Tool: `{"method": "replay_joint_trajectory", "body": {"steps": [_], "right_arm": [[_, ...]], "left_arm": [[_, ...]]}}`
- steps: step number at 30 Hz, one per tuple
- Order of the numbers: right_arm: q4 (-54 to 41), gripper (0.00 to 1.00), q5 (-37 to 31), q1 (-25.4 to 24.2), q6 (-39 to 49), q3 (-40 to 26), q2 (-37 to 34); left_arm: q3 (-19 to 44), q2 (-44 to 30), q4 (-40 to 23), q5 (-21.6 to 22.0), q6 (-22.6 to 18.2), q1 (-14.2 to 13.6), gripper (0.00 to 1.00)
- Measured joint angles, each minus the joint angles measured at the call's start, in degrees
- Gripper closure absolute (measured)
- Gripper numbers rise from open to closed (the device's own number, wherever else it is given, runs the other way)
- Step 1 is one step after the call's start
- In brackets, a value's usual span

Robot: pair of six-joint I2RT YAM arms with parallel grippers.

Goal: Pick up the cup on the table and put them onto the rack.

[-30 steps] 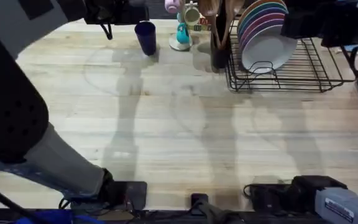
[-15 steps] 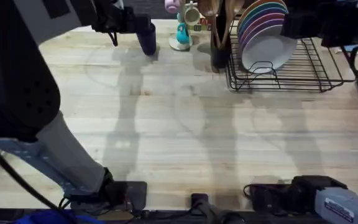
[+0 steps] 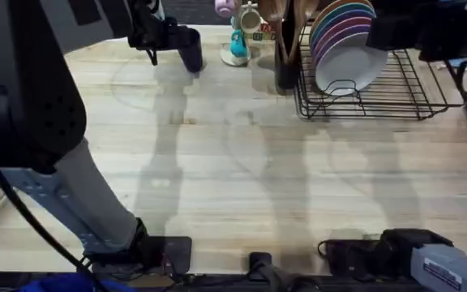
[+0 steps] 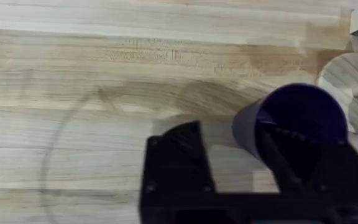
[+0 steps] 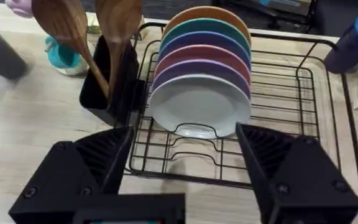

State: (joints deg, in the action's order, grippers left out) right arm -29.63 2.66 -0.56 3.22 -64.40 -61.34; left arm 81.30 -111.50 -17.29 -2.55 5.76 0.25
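Grasping step: left gripper (image 4: 253, 168) fingers apart astride the cup (image 4: 291, 124) wall, right gripper (image 5: 185, 180) spread; next, closing and lifting toward the rack (image 3: 396, 89).

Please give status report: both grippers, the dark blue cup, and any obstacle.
Left gripper open, one finger inside dark navy-blue tumbler, tumbler upright on wooden table. Right gripper open over black wire rack. No obstacle.
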Motion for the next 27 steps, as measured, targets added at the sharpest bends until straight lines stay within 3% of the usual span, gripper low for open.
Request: {"method": "replay_joint_trajectory", "body": {"steps": [7, 17, 27], "right_arm": [[0.0, 0.008, 0.0, 0.0, 0.0, 0.0, 0.0], [0.0, 0.008, 0.0, 0.0, 0.0, 0.0, -0.02], [0.49, 0.008, -0.02, 0.0, 2.01, 0.0, 0.0]], "left_arm": [[0.0, 0.0, 0.01, -0.71, 0.92, 0.0, 0.939], [0.2, 0.02, -0.13, -0.89, 2.51, 0.0, 0.958], [0.44, 3.55, -4.79, -0.7, 2.8, -0.58, 0.959]]}}
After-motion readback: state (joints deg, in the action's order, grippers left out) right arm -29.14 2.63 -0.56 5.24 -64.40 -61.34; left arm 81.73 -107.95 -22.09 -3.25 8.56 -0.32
